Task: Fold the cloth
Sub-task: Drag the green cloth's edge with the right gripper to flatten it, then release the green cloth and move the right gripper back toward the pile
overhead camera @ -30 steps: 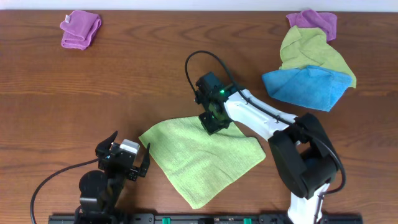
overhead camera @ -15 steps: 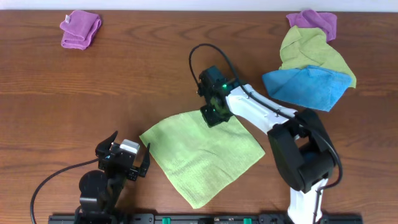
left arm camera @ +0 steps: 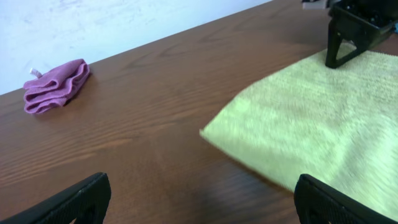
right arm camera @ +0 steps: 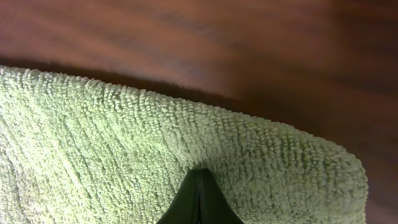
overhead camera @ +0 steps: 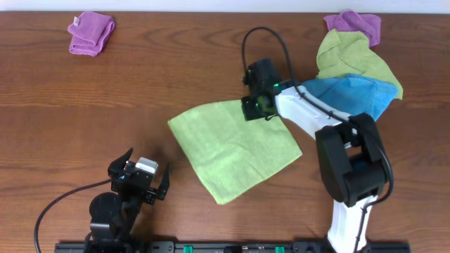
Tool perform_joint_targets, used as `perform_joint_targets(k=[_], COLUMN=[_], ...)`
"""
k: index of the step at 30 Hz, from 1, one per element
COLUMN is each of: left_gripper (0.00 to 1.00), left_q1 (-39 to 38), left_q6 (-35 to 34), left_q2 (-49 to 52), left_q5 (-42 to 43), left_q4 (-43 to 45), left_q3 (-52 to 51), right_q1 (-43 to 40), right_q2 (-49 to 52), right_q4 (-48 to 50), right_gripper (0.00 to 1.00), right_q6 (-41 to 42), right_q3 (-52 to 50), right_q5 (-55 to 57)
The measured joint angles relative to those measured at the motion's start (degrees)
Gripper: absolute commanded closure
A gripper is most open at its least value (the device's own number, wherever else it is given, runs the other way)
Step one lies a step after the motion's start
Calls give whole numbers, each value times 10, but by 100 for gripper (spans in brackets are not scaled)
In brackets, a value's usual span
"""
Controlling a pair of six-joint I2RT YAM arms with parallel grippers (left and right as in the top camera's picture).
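The worktop [overhead camera: 140,91] is dark brown wood, its grain plain under a soft sheen. The cloth [overhead camera: 232,147] is matt green towelling with a rough, looped pile. The purple cloth [overhead camera: 91,33] and blue cloth [overhead camera: 351,98] look equally matt and soft. The right arm [overhead camera: 302,116] has a smooth white plastic shell, and its fingers [right arm camera: 199,200] are matt black.

Right arm stretching forward, my right gripper [overhead camera: 256,107] pointing down, fingertips [right arm camera: 198,202] pinching cloth [overhead camera: 232,151]. Left arm sitting folded near base, left gripper [overhead camera: 146,169] gaping wide.

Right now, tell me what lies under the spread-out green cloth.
Only the wooden table shows around the green cloth; it lies mostly flat, but whatever it covers is hidden.
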Motion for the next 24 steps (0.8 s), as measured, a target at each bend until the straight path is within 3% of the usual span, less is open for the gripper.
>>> perform_joint_targets(k=[4, 7, 14, 17, 24], left_gripper=[4, 5, 5, 5, 5], left_q1=[0, 0, 0, 0, 0], left_q6=[0, 0, 0, 0, 0], left_q2=[0, 0, 0, 0, 0], left_q5=[0, 0, 0, 0, 0], left_q4=[0, 0, 0, 0, 0], left_q3=[0, 0, 0, 0, 0], right_q1=[-27, -32, -34, -34, -63], right_q2=[3, 4, 18, 18, -6], right_q4=[16, 15, -78, -129, -236], right_gripper=[99, 63, 35, 28, 26], right_q6=[18, 29, 16, -5, -49], right_q3=[0, 2, 61, 103, 176], right_q5=[-3, -19, -101, -110, -61])
